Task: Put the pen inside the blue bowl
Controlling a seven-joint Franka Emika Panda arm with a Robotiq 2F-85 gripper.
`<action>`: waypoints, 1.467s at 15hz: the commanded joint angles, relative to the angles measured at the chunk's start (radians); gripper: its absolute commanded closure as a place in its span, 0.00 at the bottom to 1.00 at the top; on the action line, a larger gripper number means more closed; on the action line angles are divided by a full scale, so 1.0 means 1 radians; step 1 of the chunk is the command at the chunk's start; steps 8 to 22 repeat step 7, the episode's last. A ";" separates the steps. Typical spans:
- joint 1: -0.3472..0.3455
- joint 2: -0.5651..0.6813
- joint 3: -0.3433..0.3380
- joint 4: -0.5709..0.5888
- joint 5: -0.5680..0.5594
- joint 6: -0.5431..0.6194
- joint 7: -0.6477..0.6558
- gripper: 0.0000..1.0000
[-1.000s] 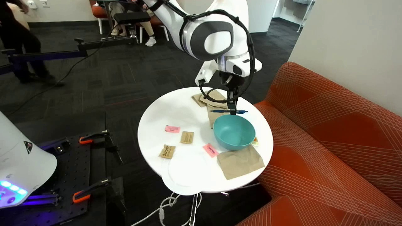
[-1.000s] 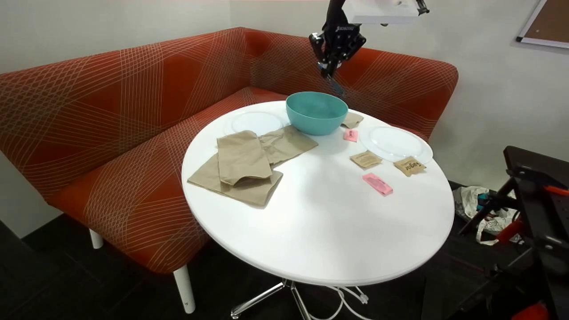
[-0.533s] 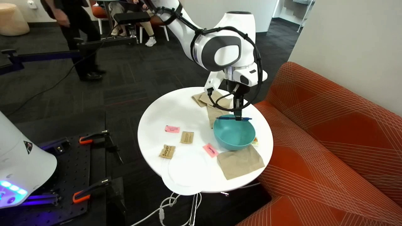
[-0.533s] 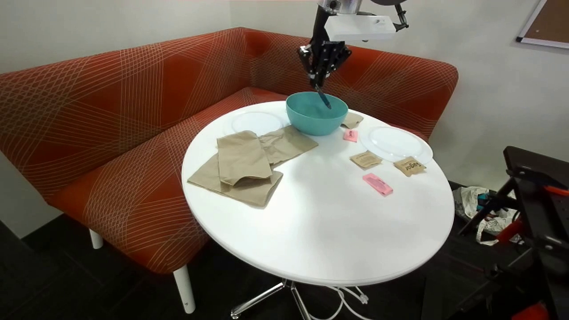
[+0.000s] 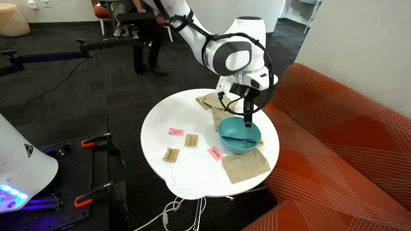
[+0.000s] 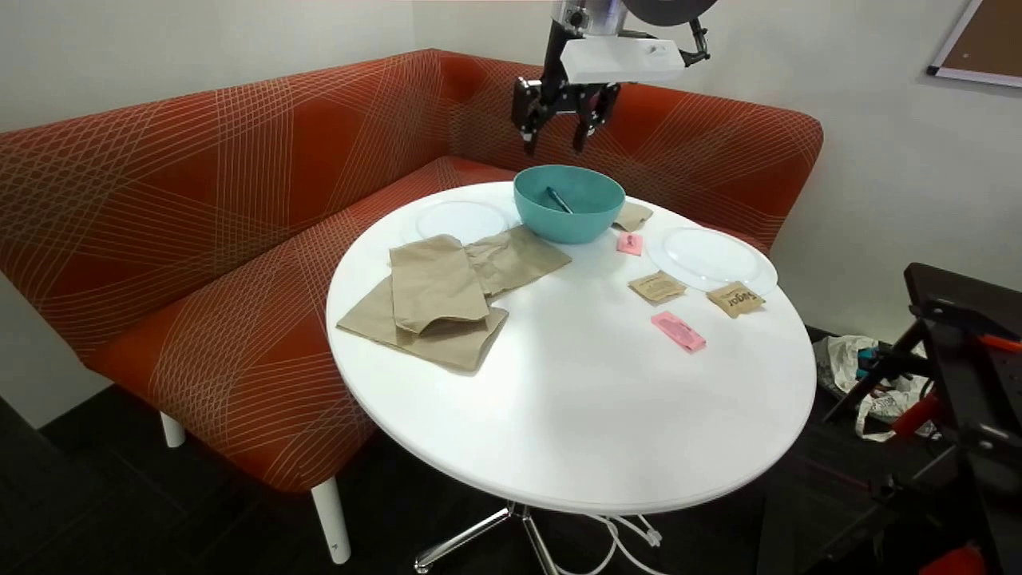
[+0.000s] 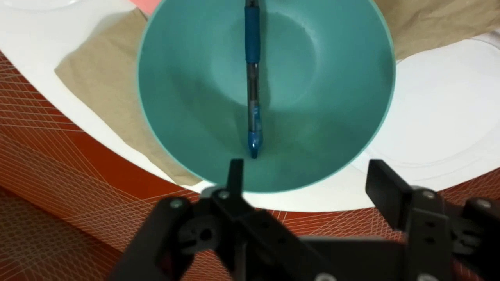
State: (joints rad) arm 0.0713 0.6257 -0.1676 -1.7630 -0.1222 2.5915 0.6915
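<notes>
The pen (image 7: 252,39), blue with a clear middle, lies inside the blue bowl (image 7: 175,97) in the wrist view; its upper end meets the picture's edge. In both exterior views the pen (image 5: 238,139) (image 6: 559,200) rests within the bowl (image 5: 236,125) (image 6: 565,227), leaning along the inner wall. Above the bowl hangs my gripper (image 6: 554,150), its two fingers spread wide with nothing between them. From the wrist, the gripper (image 7: 306,160) shows a broad gap, over the bowl's edge and apart from the pen.
Folded brown napkins (image 6: 439,283) lie on the round white table (image 6: 623,415) beside the bowl. Pink packets (image 6: 679,331), tan sugar packets (image 6: 735,298) and clear plates (image 6: 711,257) are spread around it. A red bench (image 6: 239,239) curves around the table's edge.
My gripper has come down and over the bowl, then spread its fingers. The pen, held between them before, has dropped into the bowl.
</notes>
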 commanded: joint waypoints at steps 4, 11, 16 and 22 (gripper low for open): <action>0.013 0.003 -0.017 0.004 0.034 -0.001 -0.016 0.00; 0.013 0.003 -0.017 0.004 0.037 -0.001 -0.016 0.00; 0.013 0.003 -0.017 0.004 0.037 -0.001 -0.016 0.00; 0.013 0.003 -0.017 0.004 0.037 -0.001 -0.016 0.00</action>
